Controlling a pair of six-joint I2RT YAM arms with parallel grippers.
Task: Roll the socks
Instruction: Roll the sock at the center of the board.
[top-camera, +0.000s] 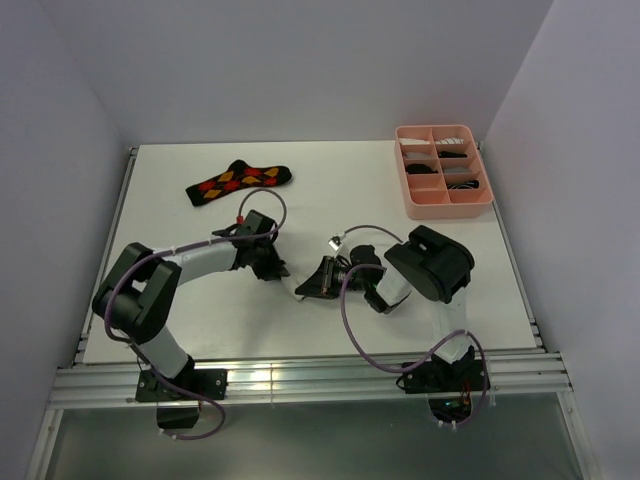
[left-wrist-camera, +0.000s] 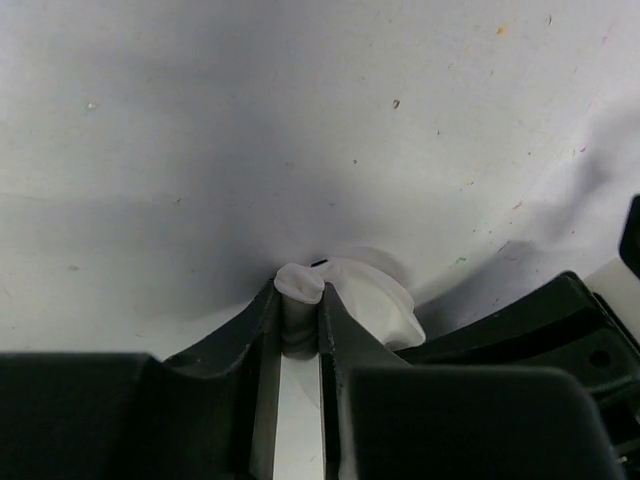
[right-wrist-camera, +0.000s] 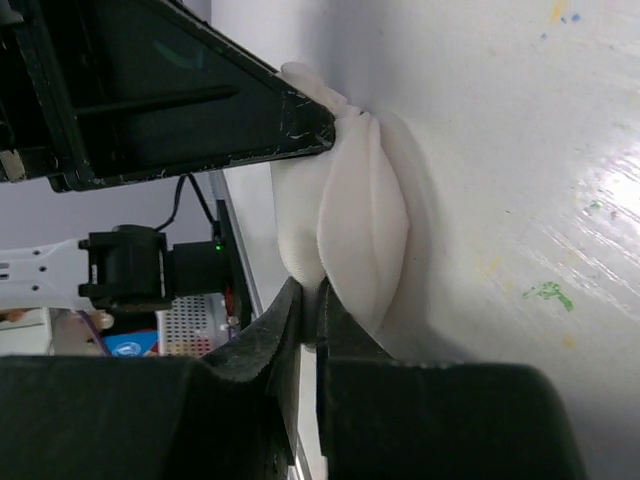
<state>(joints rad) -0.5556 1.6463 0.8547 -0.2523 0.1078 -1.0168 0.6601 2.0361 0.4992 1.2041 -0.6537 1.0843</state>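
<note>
A short white sock (left-wrist-camera: 368, 302) lies bunched on the table's middle between my two grippers. My left gripper (left-wrist-camera: 300, 292) is shut on one fold of it. My right gripper (right-wrist-camera: 312, 300) is shut against the sock's other side (right-wrist-camera: 362, 215), with the left gripper's fingertip (right-wrist-camera: 322, 138) touching the same bundle. In the top view the left gripper (top-camera: 279, 271) and the right gripper (top-camera: 308, 287) meet tip to tip, hiding part of the sock. The black argyle sock (top-camera: 238, 181) lies flat at the back left. A black sock with thin white stripes does not show on the table.
A pink compartment tray (top-camera: 402, 185) stands at the back right, with dark and striped rolled items in its compartments. The white table (top-camera: 330, 180) is walled on three sides. A metal rail runs along the near edge.
</note>
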